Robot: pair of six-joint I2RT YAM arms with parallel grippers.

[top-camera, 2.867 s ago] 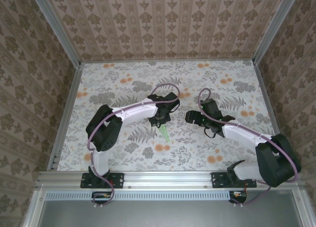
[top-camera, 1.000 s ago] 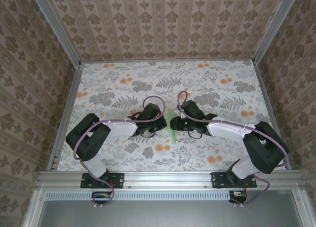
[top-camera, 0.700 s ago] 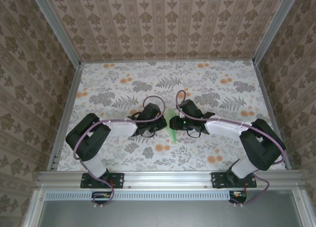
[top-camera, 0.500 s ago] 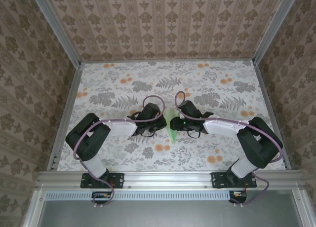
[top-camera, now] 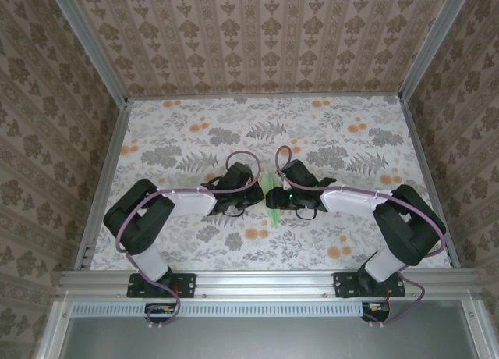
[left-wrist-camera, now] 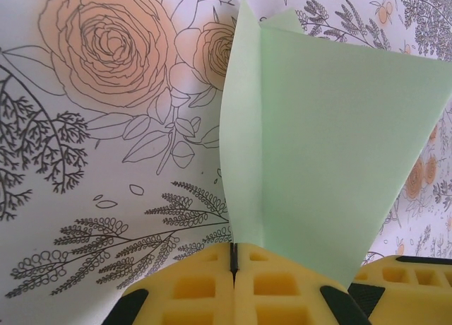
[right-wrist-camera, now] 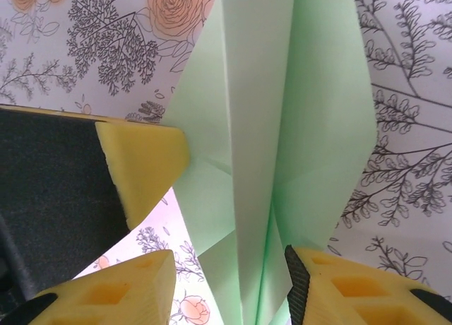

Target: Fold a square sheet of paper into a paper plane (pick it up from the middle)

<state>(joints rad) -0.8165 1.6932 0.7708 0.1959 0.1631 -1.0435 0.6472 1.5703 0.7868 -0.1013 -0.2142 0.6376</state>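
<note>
The square sheet of paper is folded into a pale green paper plane (top-camera: 275,212), a slim dart held between the two grippers at mid-table. My left gripper (left-wrist-camera: 234,260) is shut on its outer side edge, and the wings (left-wrist-camera: 318,141) fan out above the yellow fingers. In the top view that gripper (top-camera: 251,197) sits just left of the plane. My right gripper (right-wrist-camera: 229,286) is open and straddles the plane's folded keel (right-wrist-camera: 258,127). One of its fingers (right-wrist-camera: 332,290) lies against a wing. From above, the right gripper (top-camera: 273,196) meets the plane from the right.
The floral tablecloth (top-camera: 195,133) covers the whole table, with patterned walls and metal rails (top-camera: 105,172) around it. In the right wrist view, a yellow finger of the left gripper (right-wrist-camera: 141,162) presses the plane from the left.
The right gripper's jaws have spread apart around the plane, and it has edged slightly left. The left gripper keeps its grip. Earlier the arms were apart, with the plane hanging from the left gripper.
</note>
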